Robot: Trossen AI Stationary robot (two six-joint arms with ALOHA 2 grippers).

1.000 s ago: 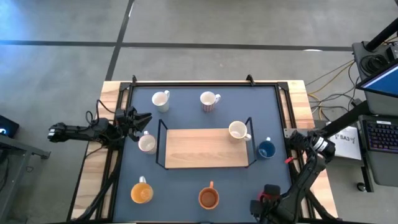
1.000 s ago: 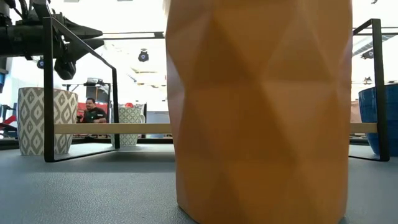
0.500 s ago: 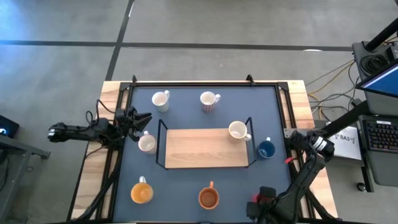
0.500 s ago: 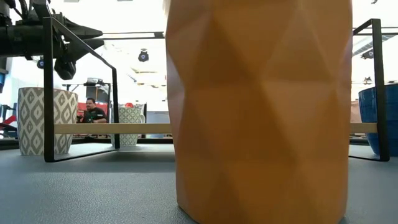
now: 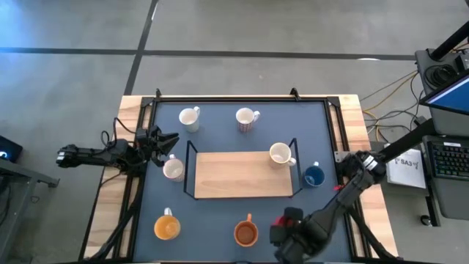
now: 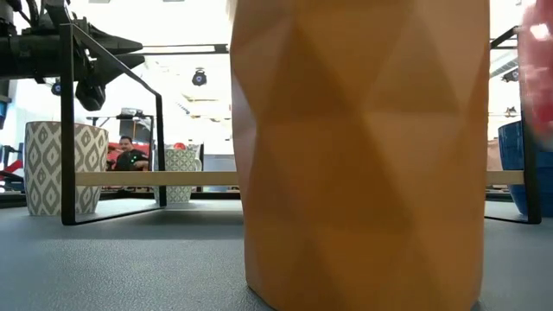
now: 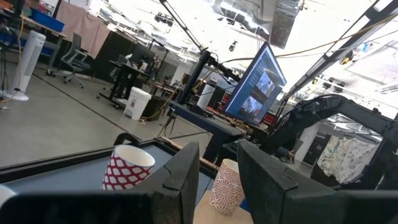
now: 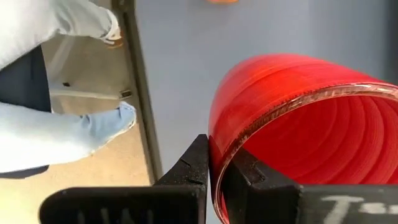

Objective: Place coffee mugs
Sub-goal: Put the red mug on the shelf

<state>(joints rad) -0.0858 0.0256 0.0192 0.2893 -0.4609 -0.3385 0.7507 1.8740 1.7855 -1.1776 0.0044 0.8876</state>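
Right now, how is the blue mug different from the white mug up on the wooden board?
The blue mug is dark blue; the white mug is pale cream. The blue mug stands on the grey mat outside the black frame; the white mug sits on the wooden board's far right corner. Their handles point different ways. Both stand upright and are open on top.

Bright backlit room, perhaps overexposed; blurred foreground.

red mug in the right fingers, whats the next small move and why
Probably carry it on inward over the mat and lower it onto the wooden board. The right gripper pinches the red mug by its rim, and in the high view it hangs at the table's near edge beside the orange mug, so it should clear that mug first. The left gripper waits by the left edge.
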